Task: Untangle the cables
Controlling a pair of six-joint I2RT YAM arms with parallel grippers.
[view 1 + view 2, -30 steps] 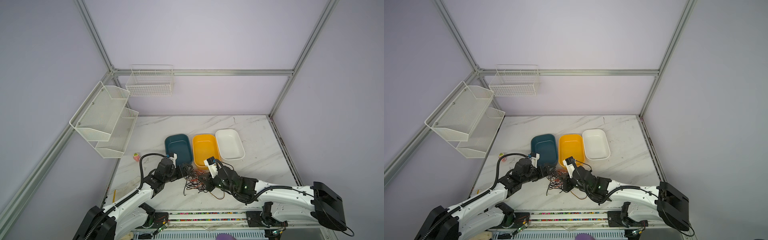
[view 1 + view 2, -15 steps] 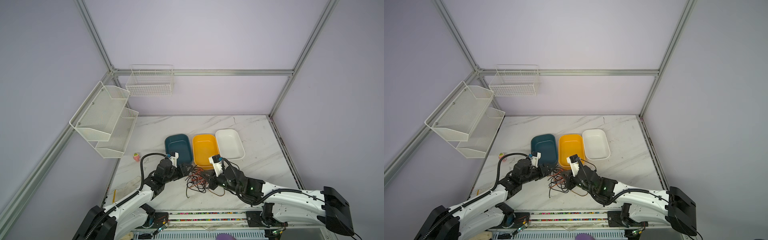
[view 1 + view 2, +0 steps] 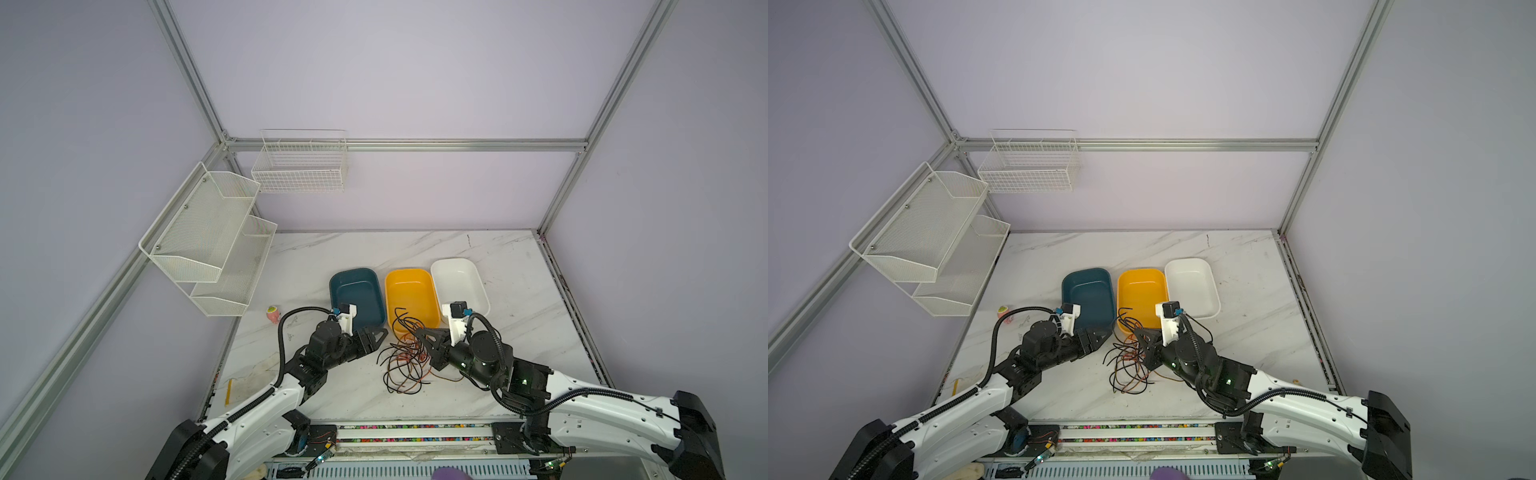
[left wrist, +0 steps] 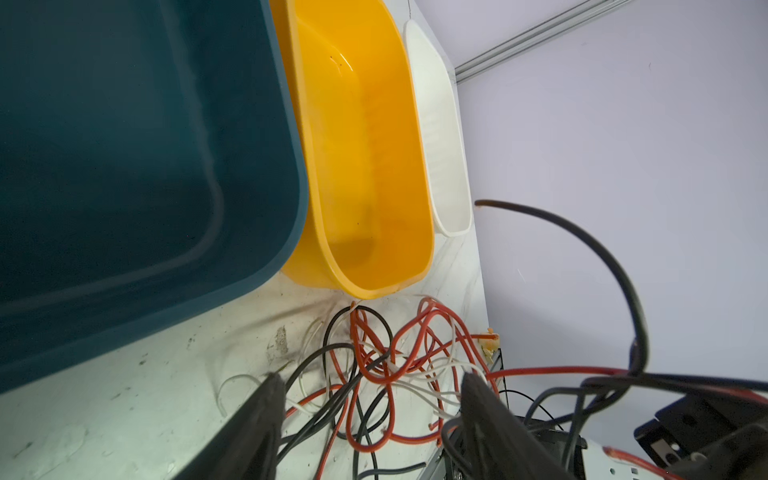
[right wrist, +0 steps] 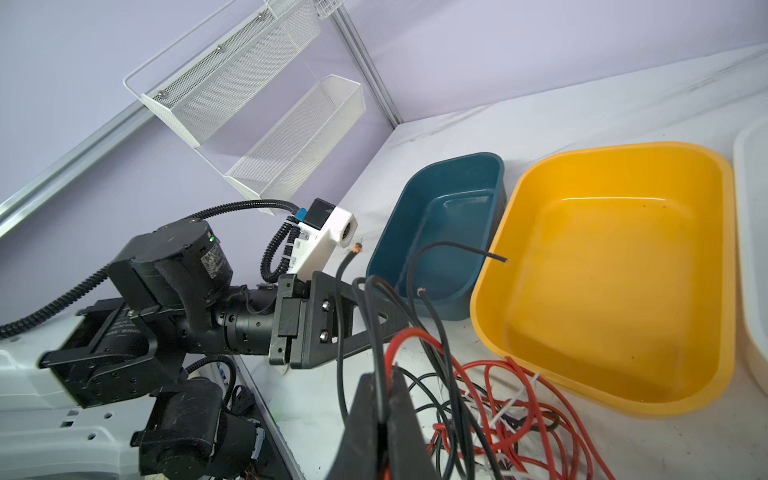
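Note:
The cables [image 3: 405, 361] [image 3: 1129, 365] lie as a tangle of thin black, orange-red and white strands on the marble table, just in front of the yellow tray. My right gripper [image 3: 417, 332] [image 5: 380, 374] is shut on a black strand, with a red one pressed alongside. Loose black ends [image 5: 457, 249] curl up from the grip toward the yellow tray. My left gripper [image 3: 380, 333] [image 4: 370, 382] hangs open at the tangle's left edge. Its fingers [image 4: 270, 395] are spread, with the cables [image 4: 395, 361] lying on the table beyond them and nothing gripped.
Three trays stand side by side behind the tangle: teal [image 3: 353, 271], yellow [image 3: 407, 272], white [image 3: 453, 261]. A small pink toy [image 3: 273, 313] sits at the table's left edge. White mesh shelves [image 3: 208, 241] and a wire basket [image 3: 299, 166] hang on the walls.
My right gripper has pulled back and up toward the right with black strands in it, drawing the tangle out. The left gripper has stayed at the tangle's left edge.

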